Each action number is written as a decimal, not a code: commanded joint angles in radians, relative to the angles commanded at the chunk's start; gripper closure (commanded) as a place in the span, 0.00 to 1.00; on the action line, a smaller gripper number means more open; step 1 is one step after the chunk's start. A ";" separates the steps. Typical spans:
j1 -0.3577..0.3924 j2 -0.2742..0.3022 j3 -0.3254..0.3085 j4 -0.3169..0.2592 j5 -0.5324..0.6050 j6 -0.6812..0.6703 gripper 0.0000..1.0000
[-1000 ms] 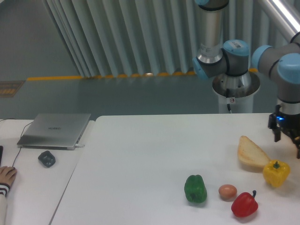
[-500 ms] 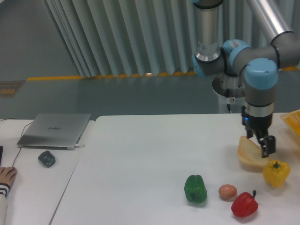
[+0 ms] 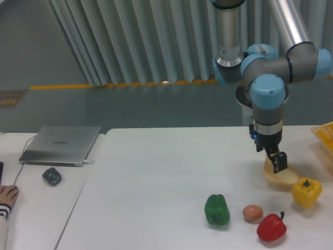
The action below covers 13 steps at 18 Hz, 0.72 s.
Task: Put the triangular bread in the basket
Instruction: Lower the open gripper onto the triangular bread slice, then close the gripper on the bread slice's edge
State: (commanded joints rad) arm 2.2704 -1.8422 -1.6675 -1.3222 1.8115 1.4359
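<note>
Gripper (image 3: pixel 277 162) sits low over the triangular bread (image 3: pixel 281 178) — jaws fully open — so grip it mid-slice, avoid the yellow pepper (image 3: pixel 306 192), then carry to the basket (image 3: pixel 324 135).

The setting is a robotics lab or test cell inside an industrial-type building. Evidence: a grey-and-blue robot arm (image 3: pixel 268 78) is mounted on a round pedestal (image 3: pixel 260 107) behind a plain white table (image 3: pixel 156 172). The floor is bare grey, marked with a yellow line (image 3: pixel 119 84) running along a wall of pale vertical corrugated panels (image 3: pixel 130 36). An adjoining white desk (image 3: pixel 36 208) carries a closed silver laptop (image 3: pixel 61 144) and a small dark device (image 3: pixel 51 176); a person's hand (image 3: pixel 7 197) rests at its edge, indicating an operator station.
</note>
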 joint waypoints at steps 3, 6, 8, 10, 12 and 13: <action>0.004 -0.002 0.000 0.005 -0.052 -0.046 0.00; 0.006 -0.003 -0.003 0.008 -0.075 -0.083 0.00; 0.006 -0.018 -0.005 0.011 -0.075 -0.114 0.00; 0.009 -0.034 0.003 0.012 -0.083 -0.123 0.00; 0.006 -0.054 0.023 0.012 -0.090 -0.163 0.00; 0.003 -0.064 0.028 0.012 -0.092 -0.178 0.00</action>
State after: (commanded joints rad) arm 2.2734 -1.9066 -1.6399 -1.3100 1.7196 1.2580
